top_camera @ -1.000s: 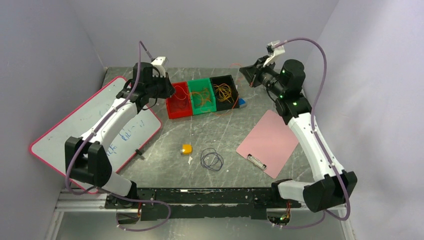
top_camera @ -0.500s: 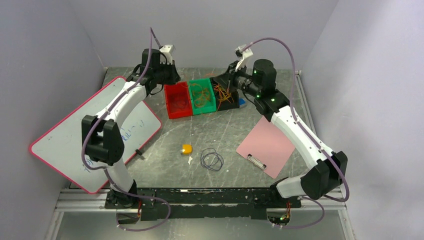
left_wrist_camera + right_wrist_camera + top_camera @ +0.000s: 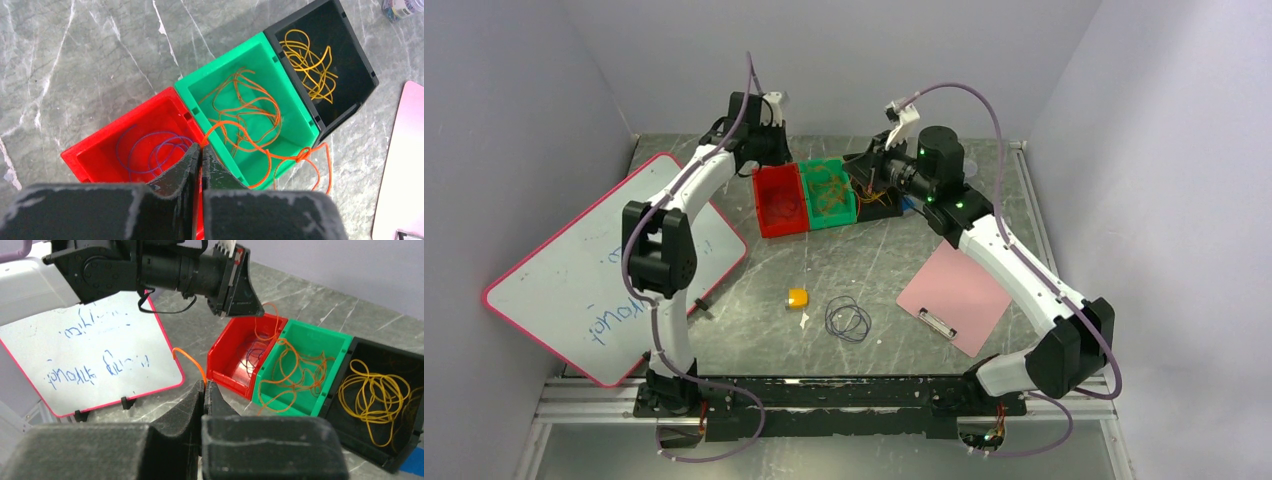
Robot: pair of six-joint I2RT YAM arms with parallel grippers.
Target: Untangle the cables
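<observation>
– What has the left claw (image 3: 201, 152) got?

– It's pinched fully closed on an orange cable (image 3: 260, 150), above the wall between the red bin (image 3: 95, 150) and the green bin (image 3: 295, 122). From its tips the strand runs off to the right across the green bin, spills over the front rim and bunches into what looks like a knot.

– And the rest of the cables?

– Purple loops (image 3: 150, 150) sit in the red bin, an orange tangle (image 3: 245, 107) in the green one and yellow cables (image 3: 307, 60) in the black bin (image 3: 355, 75). One dark loop (image 3: 847, 318) lies alone on the tabletop (image 3: 874, 255), well apart from the bins.

– The right claw (image 3: 204, 386)?

– Also clamped shut, with a short arc of orange cable rising from its tips. I can't trace whether it's the same strand. It hovers by the black bin, so the tangle lies below and between the two claws, with its length running left to right. I'd judge any pull has to go sideways, and both arms are about equally near.

– Any writing?

– There's blue handwriting on the whiteboard (image 3: 574, 270), but I can't read it. I see nothing on the pink clipboard (image 3: 959, 285).
</observation>
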